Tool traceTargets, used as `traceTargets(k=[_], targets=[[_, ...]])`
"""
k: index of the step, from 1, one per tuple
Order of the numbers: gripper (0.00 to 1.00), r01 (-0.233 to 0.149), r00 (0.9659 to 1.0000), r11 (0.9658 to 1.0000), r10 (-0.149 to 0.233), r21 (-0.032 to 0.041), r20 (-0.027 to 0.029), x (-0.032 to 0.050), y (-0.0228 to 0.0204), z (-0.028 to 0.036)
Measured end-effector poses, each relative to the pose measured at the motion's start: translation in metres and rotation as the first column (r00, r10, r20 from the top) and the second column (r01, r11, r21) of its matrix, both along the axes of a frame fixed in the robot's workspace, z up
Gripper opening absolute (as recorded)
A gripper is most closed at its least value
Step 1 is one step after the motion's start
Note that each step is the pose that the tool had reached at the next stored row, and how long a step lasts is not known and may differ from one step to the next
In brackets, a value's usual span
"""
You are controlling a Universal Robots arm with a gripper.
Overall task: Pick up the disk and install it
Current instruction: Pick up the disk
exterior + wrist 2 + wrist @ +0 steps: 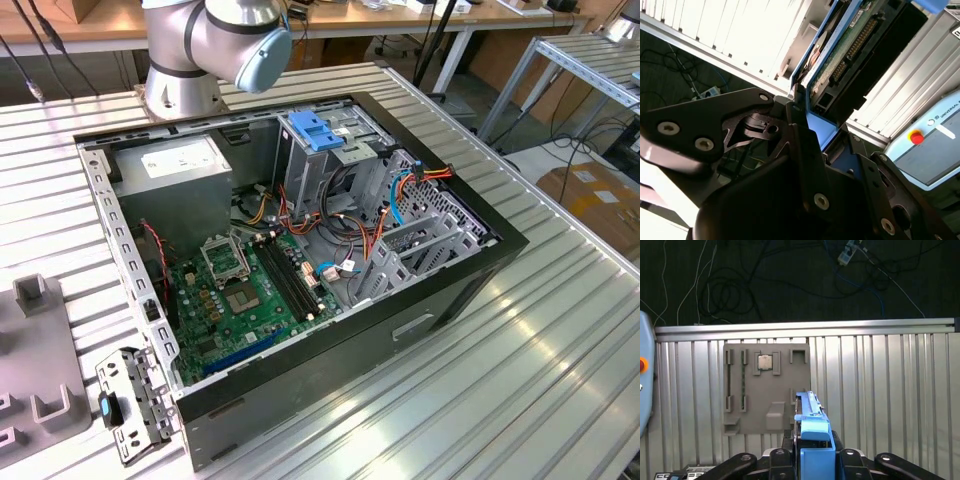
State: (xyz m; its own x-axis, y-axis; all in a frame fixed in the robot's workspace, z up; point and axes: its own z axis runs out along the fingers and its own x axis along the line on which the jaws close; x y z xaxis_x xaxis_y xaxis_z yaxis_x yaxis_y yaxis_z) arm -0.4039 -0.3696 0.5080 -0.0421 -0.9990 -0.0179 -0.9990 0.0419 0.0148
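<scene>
1. Jaws clamped on disk point(813, 432), gripping its blue carrier, disk edge-on in first wrist view
2. Disk held over counter point(890, 390), beside grey tray point(772, 390)
3. Open PC case point(300, 250) on counter in exterior view

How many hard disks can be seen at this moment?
1. The disk is clamped in the gripper, in both wrist views. Others may sit hidden in the drive cages of the computer case.

I see lettering on the pendant point(932, 160) beside its red button point(915, 136); print on the disk point(840, 50) and grey box point(168, 195) is unreadable to me.
</scene>
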Motion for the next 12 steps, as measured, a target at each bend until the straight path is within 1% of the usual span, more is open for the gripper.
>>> traceTargets(k=[1,2,6,8,12], targets=[[0.37,0.000,1.0000,1.0000,0.000,0.0000,-0.0001,0.0038,0.0000,0.0000],[0.37,0.000,1.0000,1.0000,0.000,0.0000,-0.0002,0.0057,0.0000,0.0000],[0.37,0.000,1.0000,1.0000,0.000,0.0000,-0.0003,0.0102,0.0000,0.0000],[0.37,0.000,1.0000,1.0000,0.000,0.0000,-0.0004,0.0145,0.0000,0.0000],[0.37,0.000,1.0000,1.0000,0.000,-0.0001,-0.0007,0.0197,0.0000,0.0000]])
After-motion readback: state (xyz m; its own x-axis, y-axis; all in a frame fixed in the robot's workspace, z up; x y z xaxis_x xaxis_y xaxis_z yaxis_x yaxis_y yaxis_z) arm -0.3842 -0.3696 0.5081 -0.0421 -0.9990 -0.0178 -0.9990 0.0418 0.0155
